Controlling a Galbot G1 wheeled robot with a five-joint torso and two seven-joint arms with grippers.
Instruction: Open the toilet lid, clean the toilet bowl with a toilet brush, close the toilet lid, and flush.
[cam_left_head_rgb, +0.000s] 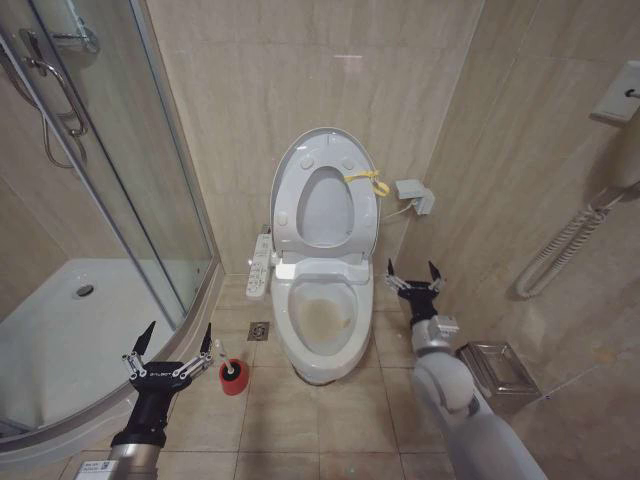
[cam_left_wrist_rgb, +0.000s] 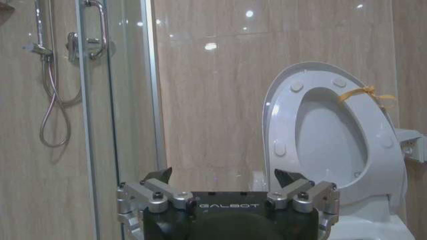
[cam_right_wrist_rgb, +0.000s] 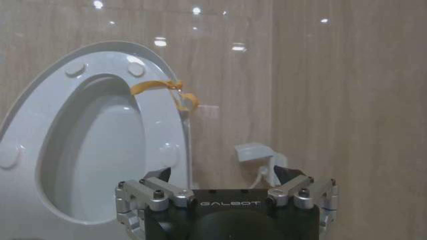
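Against the tiled back wall stands the toilet, and everything else is placed from it. Its toilet lid (cam_left_head_rgb: 325, 190) is raised upright together with the ring seat, leaning back toward the wall, with a yellow loop strap (cam_left_head_rgb: 368, 181) hanging at its rim on the robot's right. Below the lid, the toilet bowl (cam_left_head_rgb: 322, 320) lies uncovered, with yellowish-brown staining inside. A long white control panel (cam_left_head_rgb: 260, 265) runs along the bowl's left side. Left of the bowl's front end, on the floor tiles, the toilet brush (cam_left_head_rgb: 232, 372) sits with its black head in a small red cup holder (cam_left_head_rgb: 234, 383). The left gripper (cam_left_head_rgb: 172, 349) hovers just left of the brush, its fingers spread apart and holding nothing. The right gripper (cam_left_head_rgb: 414, 276) hangs right of the bowl, near the seat hinge, fingers likewise spread and empty. Further left of the toilet stands a glass shower enclosure (cam_left_head_rgb: 100, 200).
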